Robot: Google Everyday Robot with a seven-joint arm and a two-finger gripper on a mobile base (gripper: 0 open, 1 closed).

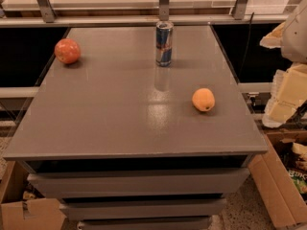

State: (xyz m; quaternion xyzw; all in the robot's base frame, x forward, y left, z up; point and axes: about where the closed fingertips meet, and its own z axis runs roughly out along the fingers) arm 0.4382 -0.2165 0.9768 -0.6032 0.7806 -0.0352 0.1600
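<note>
Round orange fruit (203,99) on glossy grey tabletop (120,114), cylindrical metal can (164,43) behind; cream jaws at right edge, state unclear.

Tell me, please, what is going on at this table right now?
Nothing is being handled at this moment. The robot's pincer hangs at the right of the picture, beyond the edge of the grey table with drawers, and touches nothing. Nearest to it is a round orange fruit, lying on the right part of the tabletop. A blue-and-silver metal drink can stands upright at the back middle, and a round red apple sits near the back left corner.
</note>
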